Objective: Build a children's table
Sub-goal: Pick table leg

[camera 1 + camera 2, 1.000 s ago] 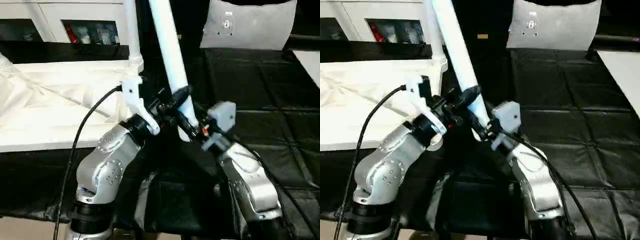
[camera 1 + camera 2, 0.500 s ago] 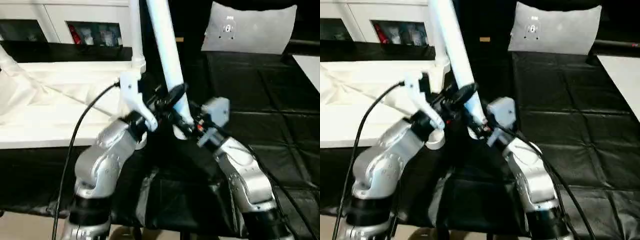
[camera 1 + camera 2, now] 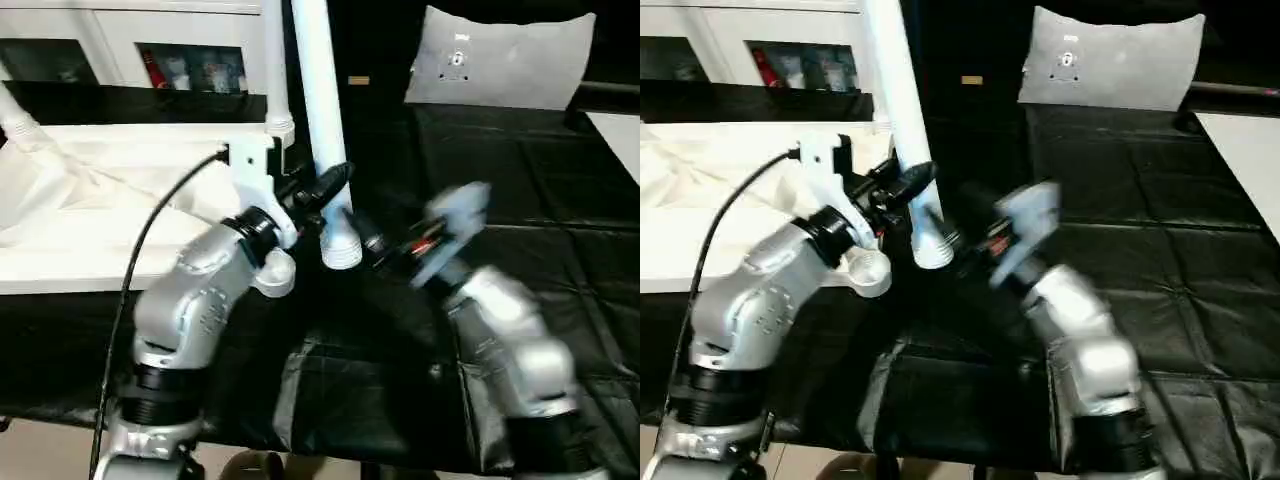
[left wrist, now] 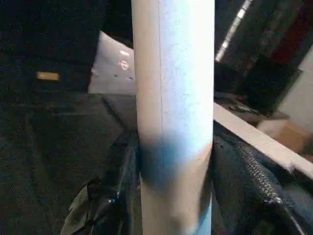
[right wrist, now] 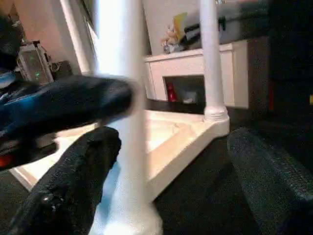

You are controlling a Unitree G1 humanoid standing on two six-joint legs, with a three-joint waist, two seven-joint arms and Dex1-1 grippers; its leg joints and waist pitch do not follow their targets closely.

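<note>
The left gripper (image 3: 322, 190), in the middle of the left eye view, is clenched on a loose white table leg (image 3: 318, 110). The leg stands almost upright, rising from the gripper out through the top edge of the frame, and its flared lower end (image 3: 341, 250) hangs just below the black fingers. In the left wrist view the leg (image 4: 173, 112) runs straight up the middle of the frame with dark fingers (image 4: 117, 196) pressed against both its sides.

The right gripper (image 5: 171, 181) is released: in the right wrist view its two black fingers (image 5: 73, 186) stand wide apart, with the leg (image 5: 120, 147) passing between them and touching neither. In the left eye view the right gripper (image 3: 385, 250) sits blurred, just right of the leg's lower end, at the centre of the frame.

The white table top (image 3: 90, 200) lies upside down at the left of the left eye view, on a black cover (image 3: 520, 180). A leg already fitted (image 3: 272, 70) stands upright in its corner socket (image 3: 278, 130), just left of the held leg. A grey cushion (image 3: 505, 55) leans at the upper right, and a white cabinet (image 3: 120, 30) fills the upper left.
</note>
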